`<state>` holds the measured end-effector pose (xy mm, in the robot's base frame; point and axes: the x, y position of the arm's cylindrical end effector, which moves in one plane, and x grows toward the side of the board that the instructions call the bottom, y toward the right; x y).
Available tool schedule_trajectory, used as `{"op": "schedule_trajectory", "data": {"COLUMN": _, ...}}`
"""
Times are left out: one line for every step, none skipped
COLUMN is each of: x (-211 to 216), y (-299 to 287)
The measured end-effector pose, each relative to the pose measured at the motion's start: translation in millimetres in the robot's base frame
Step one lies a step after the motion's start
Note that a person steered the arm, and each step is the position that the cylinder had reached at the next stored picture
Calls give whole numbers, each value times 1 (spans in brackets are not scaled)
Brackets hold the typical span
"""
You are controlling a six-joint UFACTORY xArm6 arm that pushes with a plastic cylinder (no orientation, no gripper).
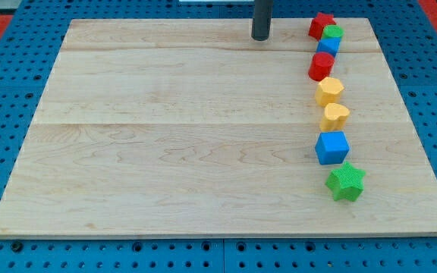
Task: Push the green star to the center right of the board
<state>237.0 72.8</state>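
The green star [345, 182] lies on the wooden board [165, 136] at the lower right, at the bottom end of a column of blocks. Just above it sits a blue cube [331, 147]. My tip [260, 37] is at the view's top, a little right of the middle, far up and left of the green star and left of the column's top blocks. It touches no block.
Above the blue cube the column holds a yellow heart-like block [334, 116], a yellow hexagon [329, 91], a red cylinder [321, 66], a small blue block [328, 46], a green block [333, 32] and a red star [321, 24]. A blue pegboard [6, 250] surrounds the board.
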Motion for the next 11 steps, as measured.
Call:
{"op": "schedule_trajectory", "data": {"x": 9, "y": 0}}
{"op": "schedule_trajectory", "data": {"x": 32, "y": -41}}
{"op": "schedule_trajectory", "data": {"x": 97, "y": -78}}
{"op": "schedule_trajectory", "data": {"x": 208, "y": -84}}
{"op": "schedule_trajectory", "data": {"x": 302, "y": -79}}
{"op": "schedule_trajectory", "data": {"x": 368, "y": -73}}
{"op": "schedule_trajectory", "data": {"x": 381, "y": -67}}
{"op": "schedule_trajectory", "data": {"x": 382, "y": -64}}
{"op": "schedule_trajectory", "data": {"x": 381, "y": -40}}
{"op": "schedule_trajectory", "data": {"x": 381, "y": -35}}
{"op": "schedule_trajectory", "data": {"x": 381, "y": -33}}
